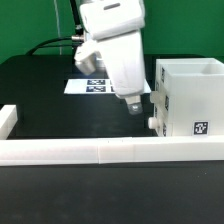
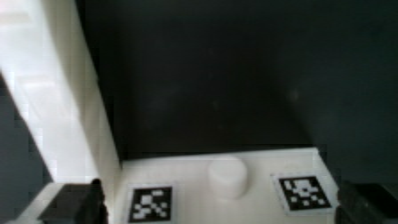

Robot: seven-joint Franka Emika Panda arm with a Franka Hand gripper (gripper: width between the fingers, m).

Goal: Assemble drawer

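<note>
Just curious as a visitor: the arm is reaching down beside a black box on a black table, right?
Not quite: the box is white, not black, as the exterior view shows. The arm's gripper does reach down beside it, over the black table.

Black table [image 1: 40, 90] with marker board [image 1: 90, 85], white rail [image 1: 100, 152], drawer housing [image 1: 192, 100].

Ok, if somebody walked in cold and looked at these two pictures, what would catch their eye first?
Probably the white arm reaching down in the middle of the exterior view, its gripper low beside the tall white drawer housing at that view's right. Next, the long low white rail across the front of the black table. In the wrist view, a white tray front with a small knob sits between two square tags.
</note>
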